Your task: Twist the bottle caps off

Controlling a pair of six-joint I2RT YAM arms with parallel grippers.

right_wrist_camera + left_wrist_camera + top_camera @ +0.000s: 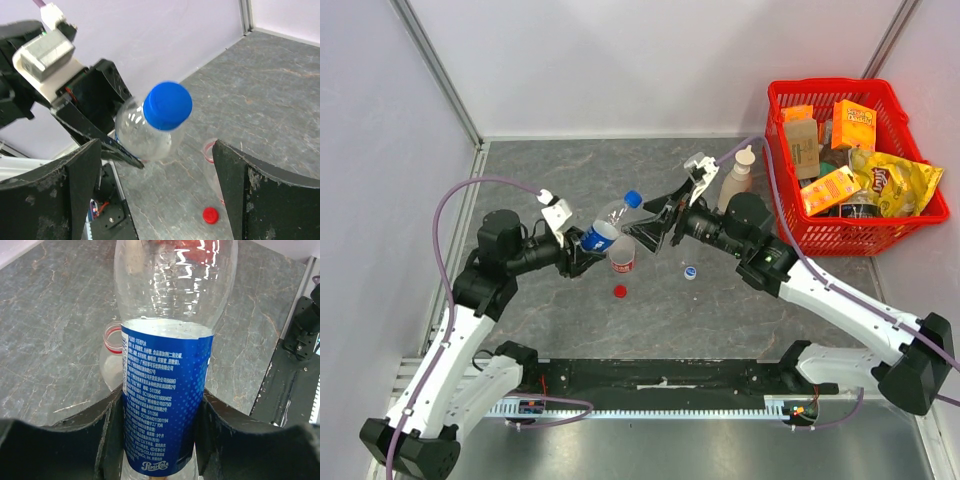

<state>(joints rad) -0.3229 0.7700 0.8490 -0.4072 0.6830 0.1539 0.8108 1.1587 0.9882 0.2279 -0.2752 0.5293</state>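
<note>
My left gripper point(588, 243) is shut on the blue-label Pepsi bottle point(604, 230) and holds it tilted above the table; its jaws clamp the label point(167, 390) on both sides. The blue cap point(633, 199) is on this bottle and points at my right gripper point(655, 224), which is open, a jaw on either side, just short of the cap point(167, 105). The red-label bottle point(621, 255) stands uncapped below them; its open mouth shows in the left wrist view point(113, 339). A red cap point(620, 292) and a whitish cap point(690, 271) lie loose on the table. The unlabelled bottle is not in view.
A beige nozzle-top bottle point(738, 180) stands behind the right wrist. A red basket point(910, 225) full of snack packs sits at the back right. White walls enclose the grey table on the left and back.
</note>
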